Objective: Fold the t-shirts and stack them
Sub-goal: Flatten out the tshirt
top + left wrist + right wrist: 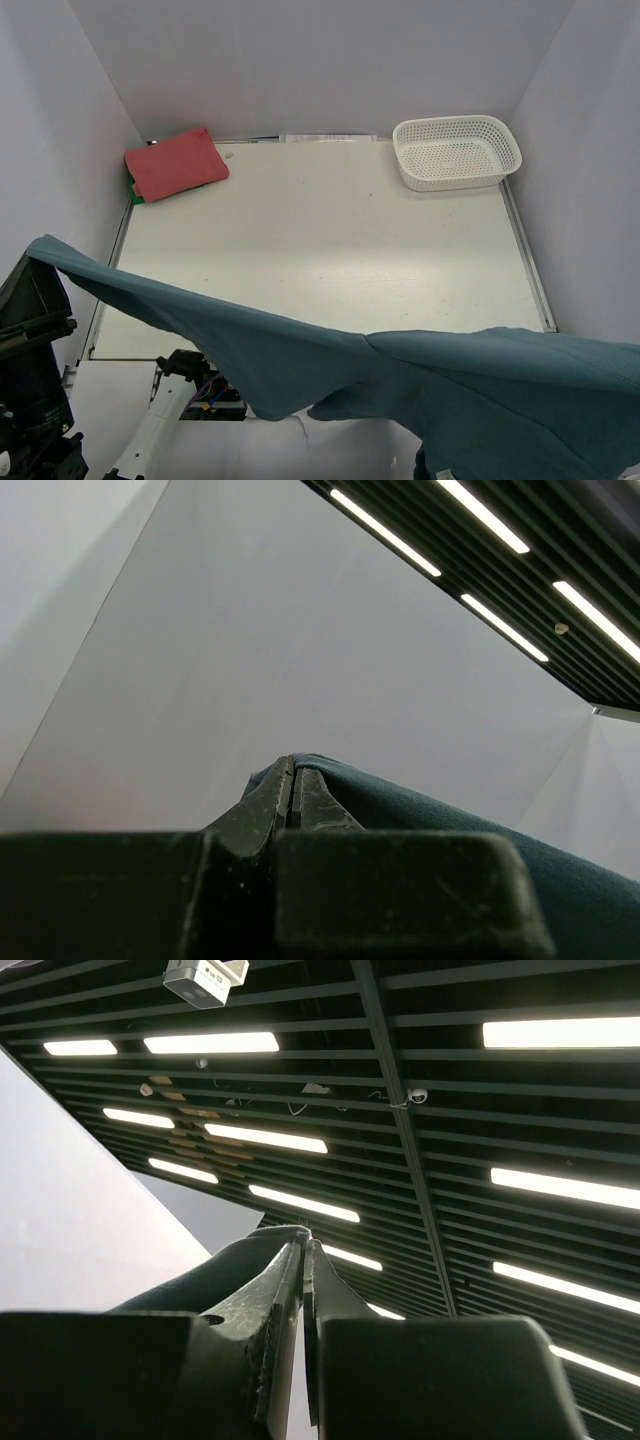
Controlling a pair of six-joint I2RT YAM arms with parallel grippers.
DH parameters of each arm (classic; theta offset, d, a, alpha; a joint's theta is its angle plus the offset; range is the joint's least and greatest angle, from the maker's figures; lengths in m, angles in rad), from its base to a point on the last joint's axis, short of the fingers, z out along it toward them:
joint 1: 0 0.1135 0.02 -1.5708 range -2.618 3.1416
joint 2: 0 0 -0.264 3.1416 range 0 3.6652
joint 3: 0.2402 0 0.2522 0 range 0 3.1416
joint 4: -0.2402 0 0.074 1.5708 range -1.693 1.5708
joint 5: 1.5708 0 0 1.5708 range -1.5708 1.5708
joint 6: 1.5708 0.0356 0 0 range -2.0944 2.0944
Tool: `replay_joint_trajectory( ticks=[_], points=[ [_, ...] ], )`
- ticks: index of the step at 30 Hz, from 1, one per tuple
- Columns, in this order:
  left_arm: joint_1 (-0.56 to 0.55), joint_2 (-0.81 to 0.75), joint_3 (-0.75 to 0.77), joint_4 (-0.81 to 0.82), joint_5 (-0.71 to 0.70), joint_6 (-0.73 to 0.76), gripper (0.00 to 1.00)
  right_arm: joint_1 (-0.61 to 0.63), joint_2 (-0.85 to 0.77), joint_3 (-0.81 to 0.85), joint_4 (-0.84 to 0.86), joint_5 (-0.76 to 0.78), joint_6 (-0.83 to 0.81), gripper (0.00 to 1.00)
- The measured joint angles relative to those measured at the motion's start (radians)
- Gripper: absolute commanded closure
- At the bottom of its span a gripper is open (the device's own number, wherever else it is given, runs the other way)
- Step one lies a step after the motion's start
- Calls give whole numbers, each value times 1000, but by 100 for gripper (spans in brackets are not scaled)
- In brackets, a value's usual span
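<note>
While raised at the near left, the left gripper (292, 785) is pinching a corner of the teal t-shirt (300, 350) between jaws pressed together; the coral t-shirt (175, 163) is lying folded at the far-left corner of the table (320, 240), atop something green (137, 197); the teal t-shirt is hanging stretched in the air across the near edge; the white basket (458, 183) is sitting far right; the right gripper (305, 1245), jaws pressed together, is gripping a dark fold of that shirt.

The teal t-shirt (300, 350), cut off at right, hides the near edge of the table (320, 240).
</note>
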Motion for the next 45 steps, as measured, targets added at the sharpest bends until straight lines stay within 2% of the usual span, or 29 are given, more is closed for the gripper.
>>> replay_joint_trajectory(
  ticks=[7,13,28,32,38,45],
  points=[
    [-1,-5,-37,19,-7,8,100,0,-2,-49,31,14,14,92],
    [-1,-34,-158,-3,-23,-14,100,0,-3,-234,44,12,100,92],
    [-2,-126,-564,-135,-31,-188,100,-11,7,-1193,192,-100,463,92],
    [-2,-111,-688,-172,-35,-242,100,19,52,-1402,196,-98,495,92],
    [-2,95,-740,-193,-91,-290,100,133,270,-1379,130,-55,432,92],
    [-2,466,-723,-122,-157,-300,100,167,567,-1156,3,29,328,92]
  ],
)
